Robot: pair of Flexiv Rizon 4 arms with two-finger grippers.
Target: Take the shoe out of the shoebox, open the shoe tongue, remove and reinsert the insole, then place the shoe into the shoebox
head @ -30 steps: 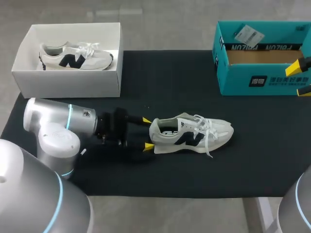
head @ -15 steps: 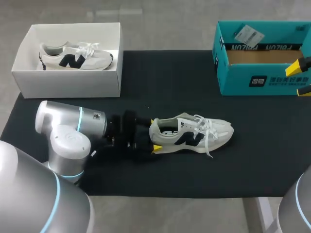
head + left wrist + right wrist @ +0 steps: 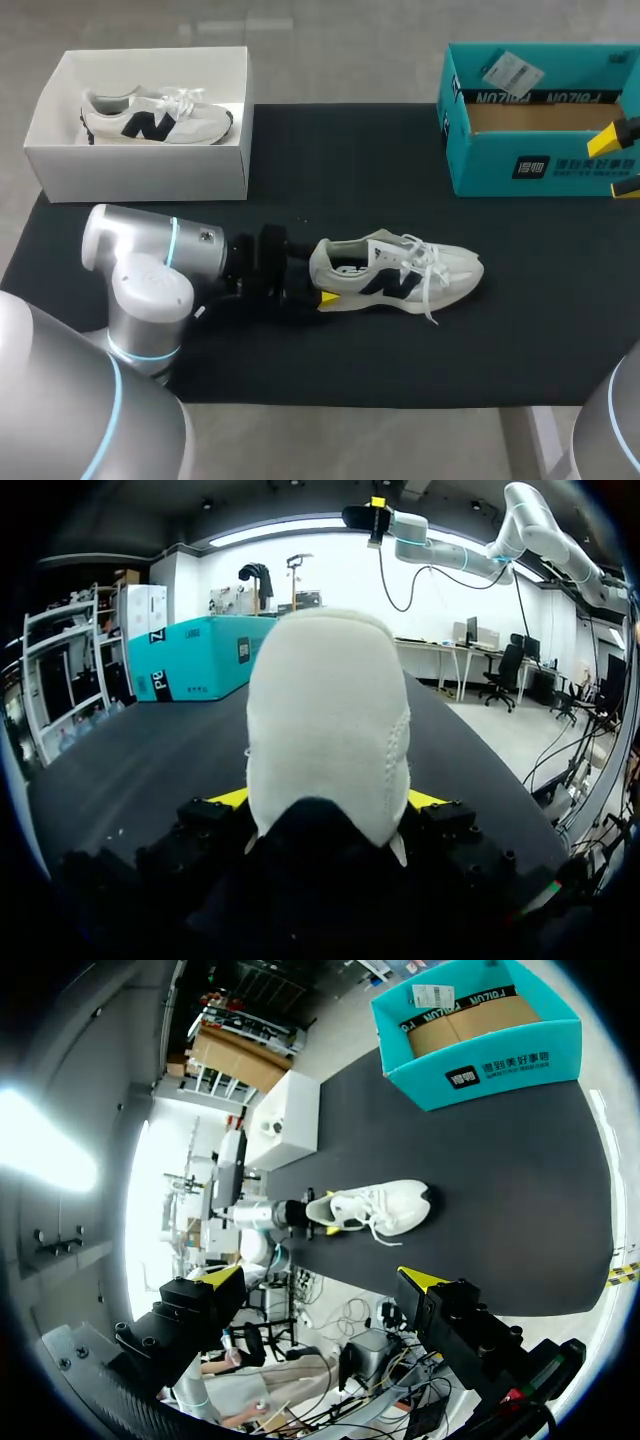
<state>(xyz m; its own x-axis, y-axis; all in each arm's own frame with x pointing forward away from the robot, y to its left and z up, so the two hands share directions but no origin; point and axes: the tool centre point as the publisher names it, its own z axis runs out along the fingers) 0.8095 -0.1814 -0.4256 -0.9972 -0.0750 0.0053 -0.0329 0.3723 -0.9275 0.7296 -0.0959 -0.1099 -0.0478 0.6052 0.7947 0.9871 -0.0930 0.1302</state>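
Left gripper (image 3: 326,799) clamps the heel of the white shoe (image 3: 400,275), upright mid-mat with bare black mat (image 3: 350,170) around, while farther back the right gripper (image 3: 320,1276), fingers spread and empty, hangs beside the teal shoebox (image 3: 540,165) at the far right edge.

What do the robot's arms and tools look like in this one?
The left arm and right arm are silver-grey and rounded, with light-blue rings at the joints. The left tool and right tool are black and blocky, each with two bright yellow tips.
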